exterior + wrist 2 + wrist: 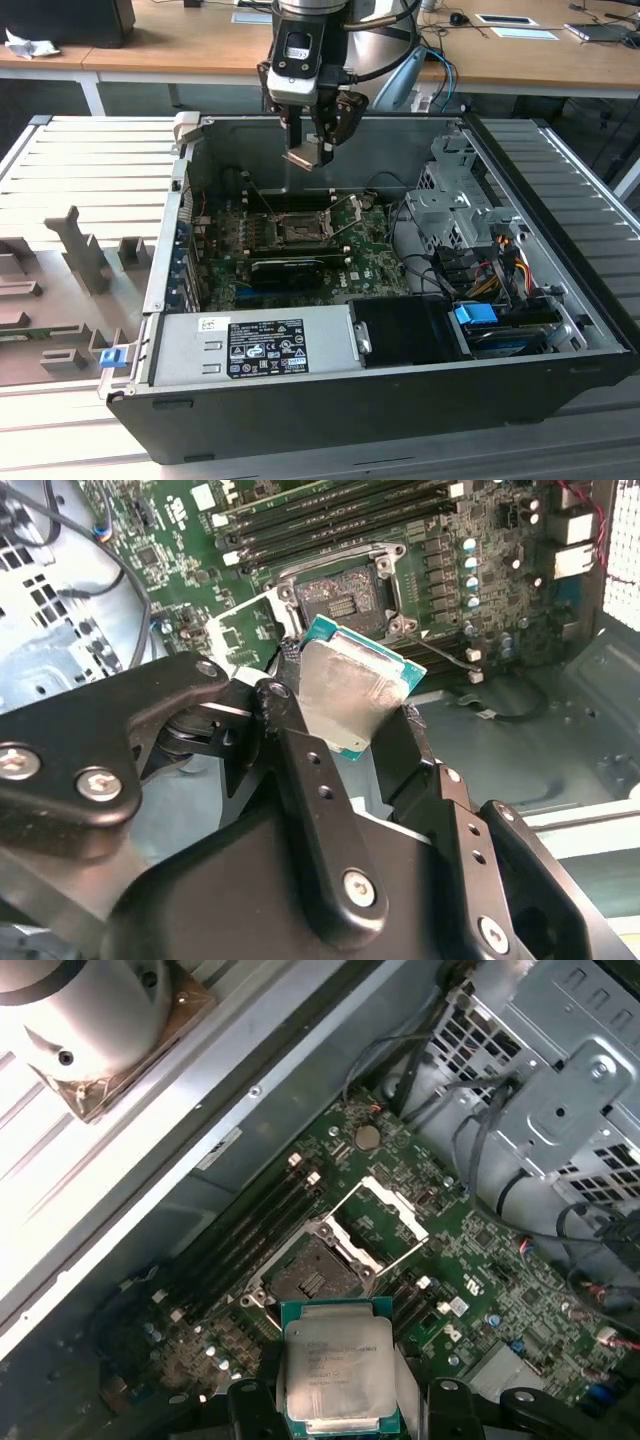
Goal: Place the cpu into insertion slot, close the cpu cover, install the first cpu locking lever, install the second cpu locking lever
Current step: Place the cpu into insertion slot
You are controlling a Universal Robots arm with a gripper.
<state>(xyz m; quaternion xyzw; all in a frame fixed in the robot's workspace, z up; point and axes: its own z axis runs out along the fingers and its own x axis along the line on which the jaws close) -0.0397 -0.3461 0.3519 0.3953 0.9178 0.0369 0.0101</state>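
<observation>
Gripper (312, 150) hangs over the open computer case (330, 400) in the exterior view, clamped on the cpu (304, 157), well above the insertion slot (297, 228). In the second wrist view, the cpu (345, 695) sits pinched between the black fingers (290, 735), apart from the bare insertion slot (345, 600). In the first wrist view, the cpu cover (385, 1212) stands swung open just beside the insertion slot (312, 1272).
</observation>
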